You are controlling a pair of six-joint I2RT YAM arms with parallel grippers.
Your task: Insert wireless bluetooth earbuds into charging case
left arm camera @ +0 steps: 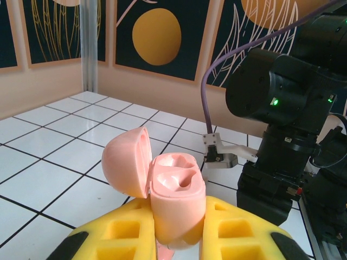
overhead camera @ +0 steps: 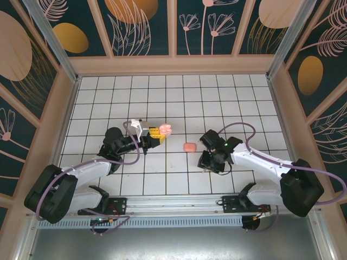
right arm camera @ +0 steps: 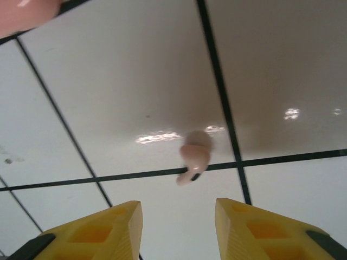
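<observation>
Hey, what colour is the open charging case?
Pale pink, inside and out. The charging case shows best in the left wrist view.

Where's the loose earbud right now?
In the right wrist view, the earbud lies on a white tile, across a dark grout line, just ahead of the right gripper and its open yellow jaws, touching neither.

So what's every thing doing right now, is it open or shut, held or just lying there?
charging case: open, lid tipped back, wells look empty, held upright.
left gripper: shut on the charging case.
right gripper: open, nothing between its fingers, low over the floor.
earbud: lying loose on a black tile line, not gripped.
pink rounded piece: lying on the floor, nothing touching it.
</observation>
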